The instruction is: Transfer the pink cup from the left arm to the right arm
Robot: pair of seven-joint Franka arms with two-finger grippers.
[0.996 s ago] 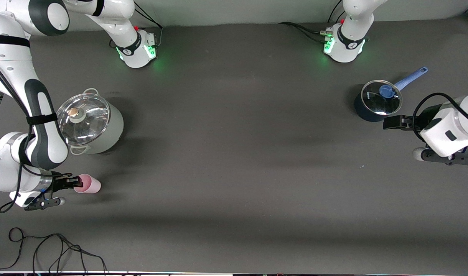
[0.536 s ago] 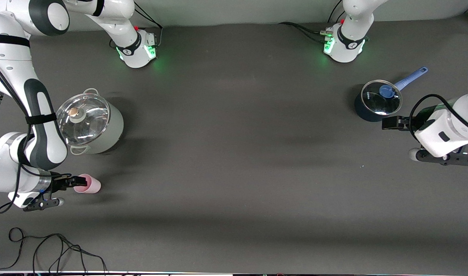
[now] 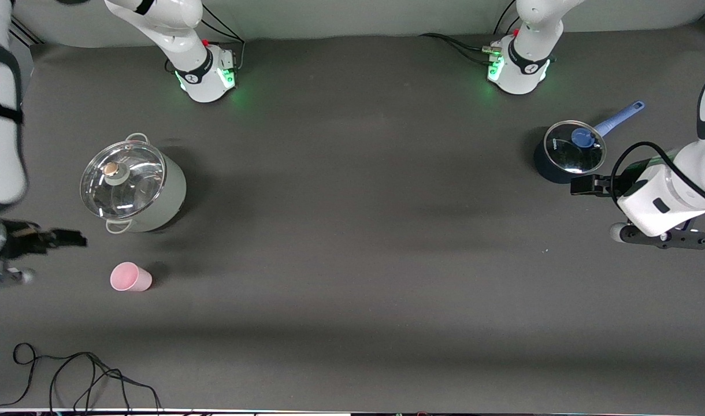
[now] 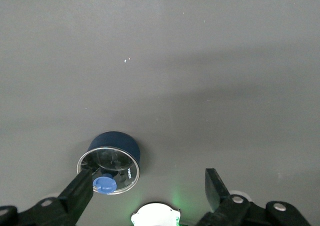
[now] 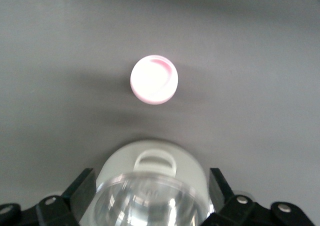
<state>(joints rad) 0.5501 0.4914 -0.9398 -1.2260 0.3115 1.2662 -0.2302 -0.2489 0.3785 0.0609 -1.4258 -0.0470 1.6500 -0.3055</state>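
Note:
The pink cup [image 3: 130,277] [image 5: 154,79] stands upright and alone on the table at the right arm's end, nearer to the front camera than the grey pot [image 3: 134,188]. My right gripper [image 3: 69,238] [image 5: 151,178] hangs open and empty in the air over the table's edge beside that pot, well apart from the cup. In the right wrist view its fingers [image 5: 82,186] frame the pot's glass lid. My left gripper [image 3: 573,186] [image 4: 147,181] is open and empty, beside the blue saucepan [image 3: 567,151] [image 4: 112,158] at the left arm's end.
The grey pot with its glass lid [image 5: 152,196] stands close to the cup. The blue saucepan has a glass lid and a long handle [image 3: 620,117]. A black cable [image 3: 69,375] lies near the front edge. Another arm's green-lit base [image 4: 156,213] shows between the left gripper's fingers.
My right gripper has opened, let go of the pink cup and pulled up and away toward the table's edge. The cup stays in place. The left arm has drifted slightly toward the table's middle.

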